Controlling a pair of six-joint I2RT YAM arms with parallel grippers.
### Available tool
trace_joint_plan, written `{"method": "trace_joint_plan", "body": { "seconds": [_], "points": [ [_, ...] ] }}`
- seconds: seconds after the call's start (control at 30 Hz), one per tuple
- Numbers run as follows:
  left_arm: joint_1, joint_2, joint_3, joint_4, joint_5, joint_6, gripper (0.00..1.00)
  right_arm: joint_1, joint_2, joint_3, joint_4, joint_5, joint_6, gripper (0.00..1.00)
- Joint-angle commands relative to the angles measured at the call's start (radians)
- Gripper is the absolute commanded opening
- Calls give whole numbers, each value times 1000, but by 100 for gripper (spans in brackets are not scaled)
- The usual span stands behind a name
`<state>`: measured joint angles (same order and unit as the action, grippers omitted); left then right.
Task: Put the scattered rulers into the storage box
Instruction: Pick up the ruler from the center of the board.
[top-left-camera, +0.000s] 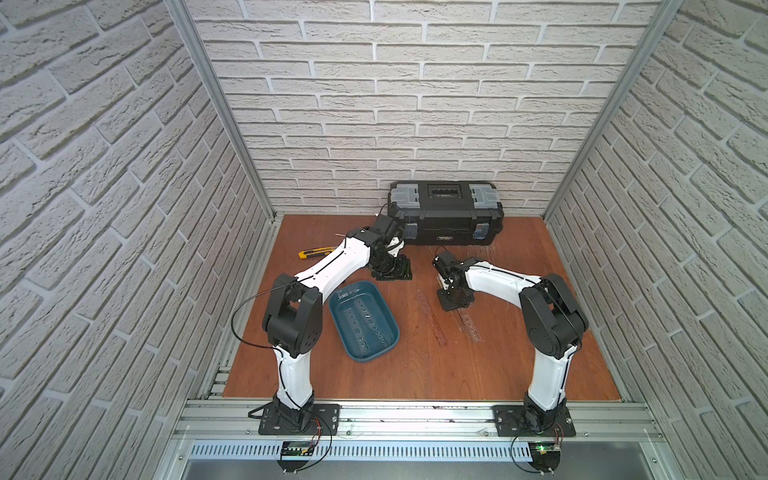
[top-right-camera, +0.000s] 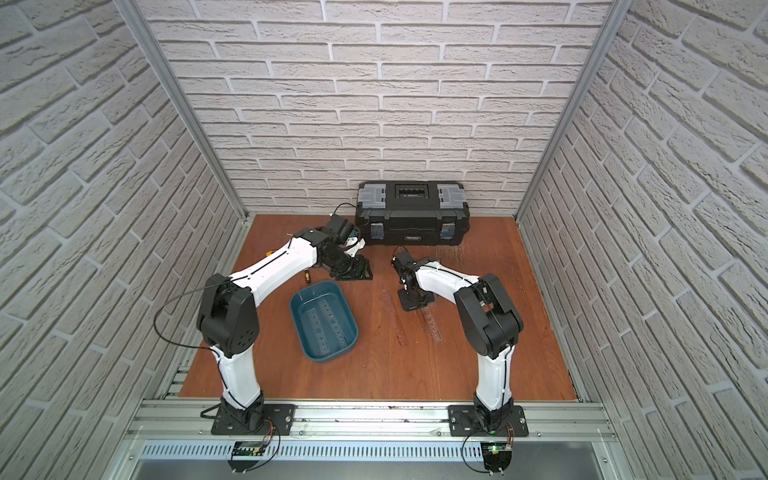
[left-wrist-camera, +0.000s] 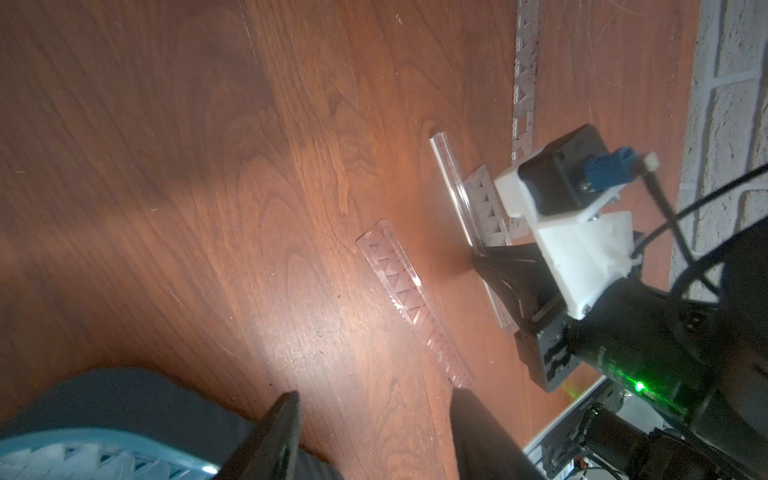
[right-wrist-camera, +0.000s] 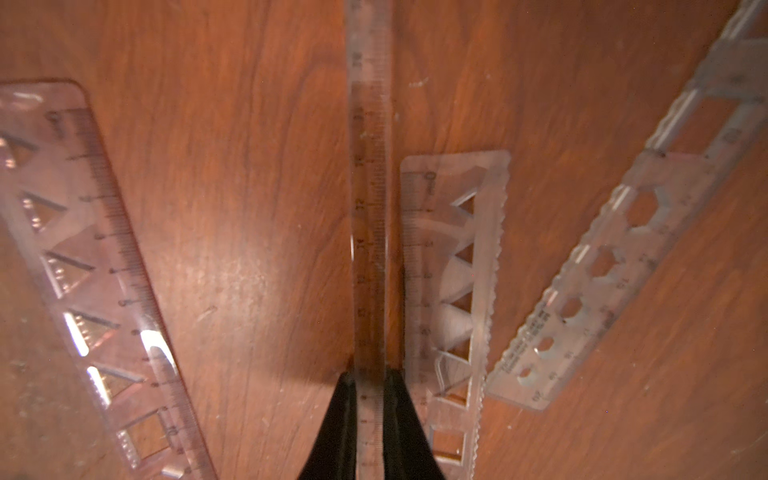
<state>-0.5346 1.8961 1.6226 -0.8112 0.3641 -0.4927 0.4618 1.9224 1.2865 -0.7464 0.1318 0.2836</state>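
Observation:
My right gripper (right-wrist-camera: 371, 382) is shut on a narrow clear ruler (right-wrist-camera: 371, 208), held on its edge just over the table; it also shows standing on edge in the left wrist view (left-wrist-camera: 453, 191). Three more clear rulers lie flat around it: one with triangles (right-wrist-camera: 95, 282), a wavy-edged one (right-wrist-camera: 453, 291) and one with hexagon holes (right-wrist-camera: 602, 282). The teal storage box (top-left-camera: 341, 330) sits left of centre in both top views (top-right-camera: 303, 328), with several rulers (top-left-camera: 365, 324) inside. My left gripper (left-wrist-camera: 374, 399) hangs open and empty beyond the box's far end (top-left-camera: 392, 270).
A black toolbox (top-left-camera: 444, 216) stands against the back wall. A yellow utility knife (top-left-camera: 316, 252) lies at the back left, partly under my left arm. A small yellow-and-black tool (top-right-camera: 307, 276) lies just beyond the box. Brick walls close in three sides.

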Motion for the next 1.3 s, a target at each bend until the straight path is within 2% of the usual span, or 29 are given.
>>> {"method": "trace_joint_plan", "body": {
  "seconds": [0.0, 0.33, 0.4, 0.57, 0.73, 1.03, 1.27],
  "points": [
    [11, -62, -21, 3, 5, 3, 62, -5, -20, 4, 4, -20, 6, 13],
    [20, -132, -90, 9, -6, 0, 62, -5, 28, -5, 26, -55, 27, 22],
    [23, -148, -109, 9, -10, -1, 62, -5, 31, -7, 32, -65, 31, 19],
    [36, -189, -146, 15, -17, -5, 62, -5, -8, -10, 30, -82, 42, 4],
    [62, -241, -174, 21, -24, -10, 62, 7, -89, 12, -5, -103, 52, 2],
    [134, -353, -248, 20, -31, -13, 62, 115, -196, 138, -92, -146, 93, 2],
    [200, -448, -304, 8, -43, -13, 63, 247, -161, 285, -120, -191, 148, 2]
  ]
}}
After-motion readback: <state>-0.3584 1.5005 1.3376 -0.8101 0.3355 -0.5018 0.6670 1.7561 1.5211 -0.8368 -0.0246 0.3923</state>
